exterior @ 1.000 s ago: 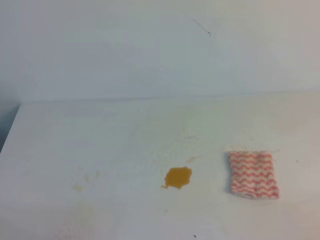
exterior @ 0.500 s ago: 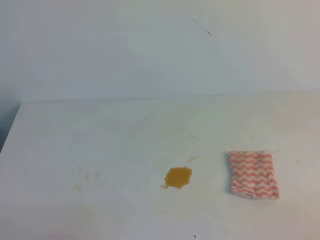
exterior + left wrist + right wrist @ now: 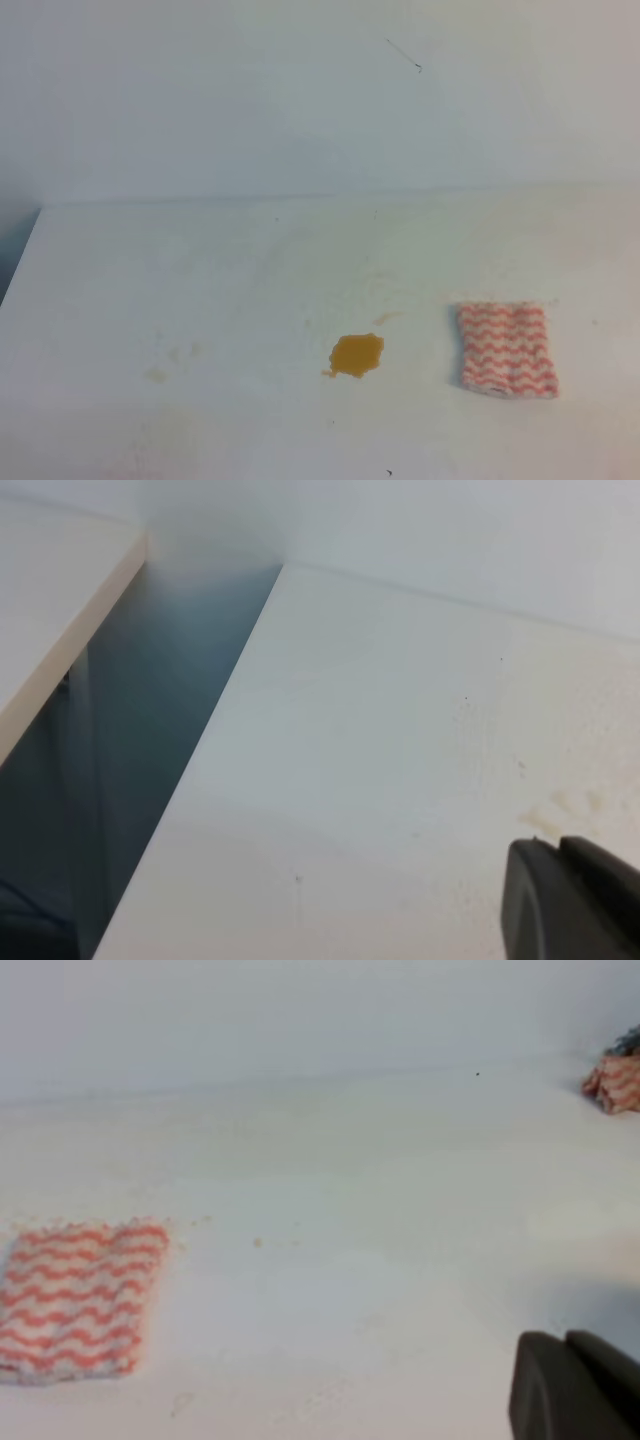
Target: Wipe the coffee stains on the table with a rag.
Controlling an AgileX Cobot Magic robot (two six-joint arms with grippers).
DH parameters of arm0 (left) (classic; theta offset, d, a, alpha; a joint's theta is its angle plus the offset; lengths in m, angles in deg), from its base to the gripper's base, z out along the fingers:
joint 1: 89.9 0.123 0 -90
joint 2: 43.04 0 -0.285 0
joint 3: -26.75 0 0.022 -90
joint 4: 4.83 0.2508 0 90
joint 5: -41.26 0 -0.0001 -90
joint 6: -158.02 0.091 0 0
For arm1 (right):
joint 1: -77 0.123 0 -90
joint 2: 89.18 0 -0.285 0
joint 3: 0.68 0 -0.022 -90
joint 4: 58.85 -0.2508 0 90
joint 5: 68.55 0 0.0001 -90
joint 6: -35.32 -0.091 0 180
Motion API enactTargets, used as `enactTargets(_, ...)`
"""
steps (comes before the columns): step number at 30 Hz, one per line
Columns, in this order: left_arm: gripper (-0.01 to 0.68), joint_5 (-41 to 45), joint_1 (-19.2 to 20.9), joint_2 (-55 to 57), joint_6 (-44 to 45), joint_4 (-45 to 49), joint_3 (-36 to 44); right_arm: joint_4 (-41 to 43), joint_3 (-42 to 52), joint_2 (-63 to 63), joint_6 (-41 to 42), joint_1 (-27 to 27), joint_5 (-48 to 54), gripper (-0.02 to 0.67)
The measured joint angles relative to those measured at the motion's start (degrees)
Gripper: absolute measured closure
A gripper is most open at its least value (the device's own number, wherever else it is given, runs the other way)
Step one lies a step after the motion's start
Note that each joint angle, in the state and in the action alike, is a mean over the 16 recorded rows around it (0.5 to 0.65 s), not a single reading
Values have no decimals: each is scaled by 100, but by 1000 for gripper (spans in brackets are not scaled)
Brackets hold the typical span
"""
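Observation:
The coffee stain (image 3: 356,355) is a small amber puddle on the white table (image 3: 200,290), front middle in the exterior high view. The rag (image 3: 506,350), white with red zigzag stripes, lies flat to the stain's right, apart from it. It also shows at the left of the right wrist view (image 3: 80,1295). Neither arm shows in the exterior high view. My left gripper (image 3: 558,848) shows as a dark tip at the bottom right of the left wrist view, jaws together and empty, above the table's left part. My right gripper (image 3: 563,1340) looks the same, to the right of the rag.
The table's left edge (image 3: 210,730) drops into a dark gap beside another white surface (image 3: 50,610). Faint yellow smudges (image 3: 175,360) lie left of the stain. A second crumpled striped cloth (image 3: 615,1082) sits far right by the wall. A white wall (image 3: 320,100) closes the back.

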Motion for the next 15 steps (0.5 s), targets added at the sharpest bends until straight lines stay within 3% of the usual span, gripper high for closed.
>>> enactTargets(15,674,12,-1,29,0,0,0,15,0,0,0,0,-15,652)
